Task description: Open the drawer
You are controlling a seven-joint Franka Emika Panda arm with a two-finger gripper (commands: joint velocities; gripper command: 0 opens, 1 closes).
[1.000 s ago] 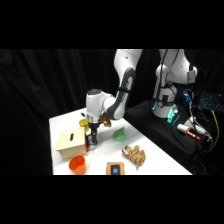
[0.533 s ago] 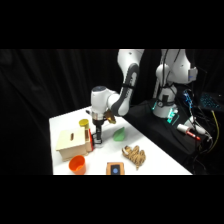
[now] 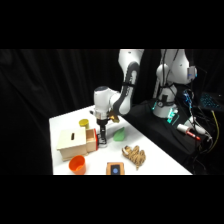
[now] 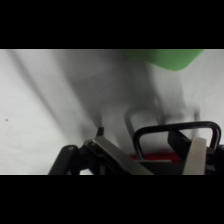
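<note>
The gripper [image 3: 102, 140] hangs straight down at the front of the drawer [image 3: 90, 140], its tips low over the table [image 3: 155, 155]. In the wrist view the black loop handle [image 4: 177, 137] reaches past the right finger, one pale finger at its right and the other a slanting bar at its left; the fingers stand apart, the right one within the loop, and I cannot tell whether they press on it. Below the handle a red strip of the drawer front shows.

In the side view the drawer pokes out of the tan box [image 3: 72, 142] toward the gripper, its reddish side bared, its long axis running from box to gripper.

Beyond the gripper lies a green thing [image 3: 119, 134] on the table. Behind the box, a yellow cup [image 3: 84, 122]. Nearer the camera, an orange bowl [image 3: 77, 164], a dark card [image 3: 116, 169] and a tan knobbly object [image 3: 134, 155].
</note>
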